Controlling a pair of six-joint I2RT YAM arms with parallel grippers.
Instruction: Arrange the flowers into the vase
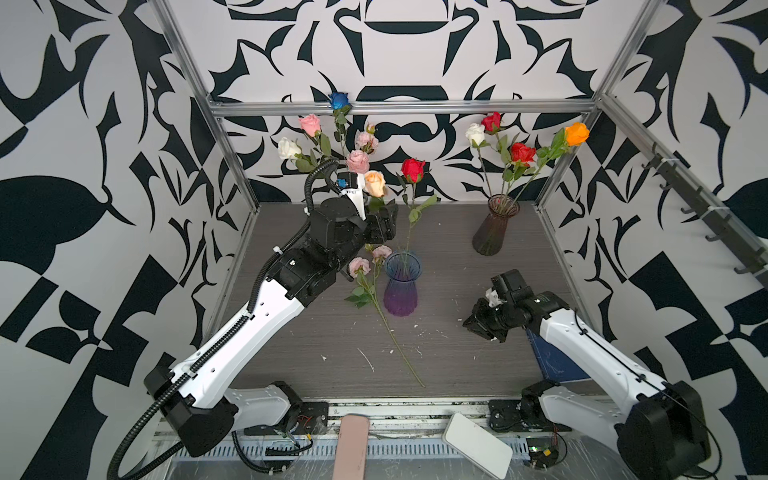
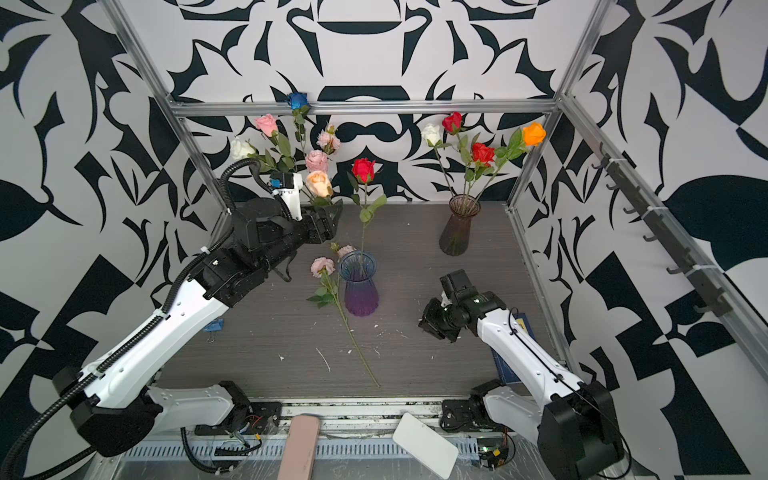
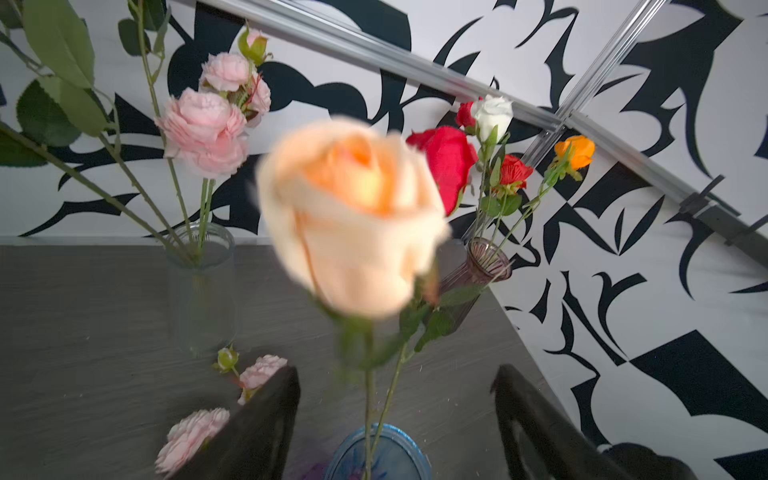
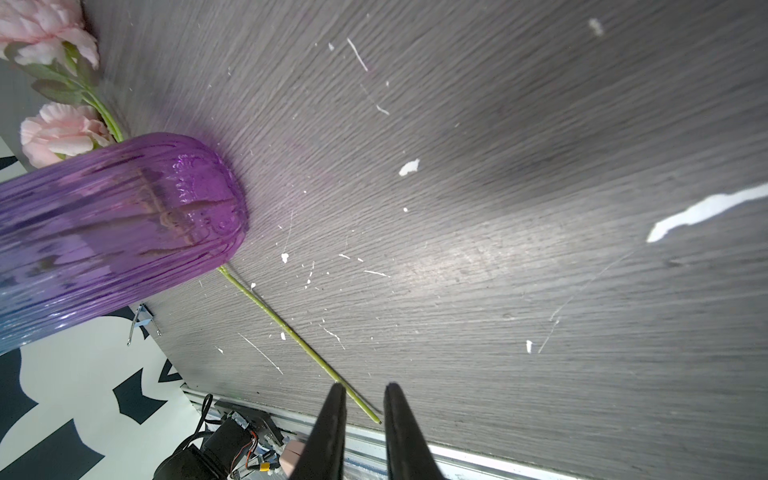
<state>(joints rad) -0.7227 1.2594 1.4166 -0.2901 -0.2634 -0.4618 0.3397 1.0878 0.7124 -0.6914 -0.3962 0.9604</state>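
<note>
1. Grey woodgrain table (image 1: pixel 457 353) inside a black-and-white patterned booth, white flecks scattered on it.
2. Step in hand, as I read it: release of the peach rose (image 3: pixel 353 216) into the purple vase (image 1: pixel 400 291). Its stem runs down into the vase mouth beside the red rose (image 1: pixel 413 169) that stands there.
3. Left gripper (image 3: pixel 397 374): jaws wide apart, stem between them and touching neither. The peach head is blurred, so it may be swinging.
4. Right gripper (image 4: pixel 363 390): fingers a narrow gap apart, empty, low over the table near the stem end of the pink spray (image 1: pixel 359 266).
5. That spray is the only flower not in a vase. It lies flat, heads just beside the purple vase, stem passing its base.
6. Next move calls for backing the left gripper off without catching leaves, then lifting the spray.
7. Around: brown vase (image 1: pixel 496 228) holds white, orange and two red roses. Clear vase (image 3: pixel 201 286) holds pink ones.
8. In the way: the purple vase touches or nearly touches the spray, so there's a tip risk. A thin stem flat on the table is hard to pinch.
</note>
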